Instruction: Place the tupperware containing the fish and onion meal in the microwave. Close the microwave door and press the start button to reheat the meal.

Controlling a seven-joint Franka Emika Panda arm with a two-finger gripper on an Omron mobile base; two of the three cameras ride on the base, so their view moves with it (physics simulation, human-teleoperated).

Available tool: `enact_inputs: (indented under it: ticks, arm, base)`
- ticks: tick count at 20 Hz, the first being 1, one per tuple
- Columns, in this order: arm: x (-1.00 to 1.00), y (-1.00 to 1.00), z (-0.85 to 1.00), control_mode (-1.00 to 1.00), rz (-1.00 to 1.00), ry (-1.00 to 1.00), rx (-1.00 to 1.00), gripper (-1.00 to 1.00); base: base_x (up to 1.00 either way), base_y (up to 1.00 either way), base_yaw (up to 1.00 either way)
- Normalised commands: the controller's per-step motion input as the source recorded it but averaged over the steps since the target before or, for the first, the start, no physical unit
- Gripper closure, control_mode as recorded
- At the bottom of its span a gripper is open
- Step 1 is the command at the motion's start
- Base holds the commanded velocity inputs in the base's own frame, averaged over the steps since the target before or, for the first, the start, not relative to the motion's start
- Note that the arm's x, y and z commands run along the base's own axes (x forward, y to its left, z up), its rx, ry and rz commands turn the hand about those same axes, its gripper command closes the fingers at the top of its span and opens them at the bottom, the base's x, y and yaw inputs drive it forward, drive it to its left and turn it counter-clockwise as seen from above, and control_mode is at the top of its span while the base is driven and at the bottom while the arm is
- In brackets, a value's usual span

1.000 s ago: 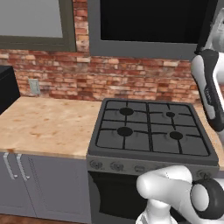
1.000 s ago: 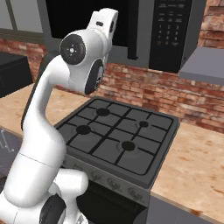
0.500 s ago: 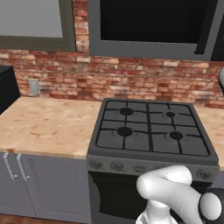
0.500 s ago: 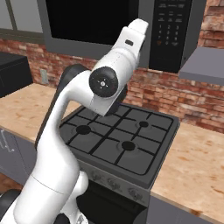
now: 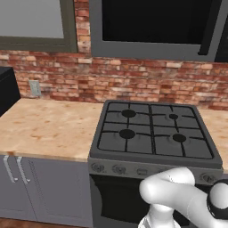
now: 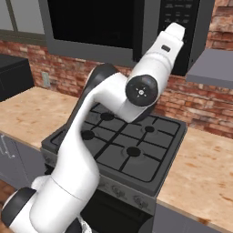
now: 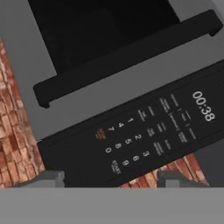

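Microwave [image 6: 127, 32] is hanging above the stove [image 5: 151, 133], w/ its door [image 5: 156, 22] sitting shut. Arm is reaching up to the microwave's right side, hand facing the keypad [image 7: 140, 135]; display is reading 00:38. Door handle [image 7: 127, 57] is showing just beside the keypad. Gripper: wide open. Bench [image 5: 44, 129] is lying left of the stove.

The microwave [image 5: 151, 26] is cut off by the top edge (its closed microwave door [image 6: 91, 22] hides the cavity).
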Motion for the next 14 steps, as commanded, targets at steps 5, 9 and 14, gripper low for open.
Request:
enact_inputs:
  ticks: [5,9,14]
  arm:
    - [0.00,-0.25,0.00,-1.00,0.00,0.01,0.02,1.00]
    - [0.11,0.00,0.00,-1.00,0.03,0.00,0.00,1.00]
    - [0.17,0.00,0.00,-1.00,0.05,0.00,0.00,1.00]
  base:
    - [0.00,0.00,0.00]
    - [0.00,0.00,0.00]
    - [0.00,0.00,0.00]
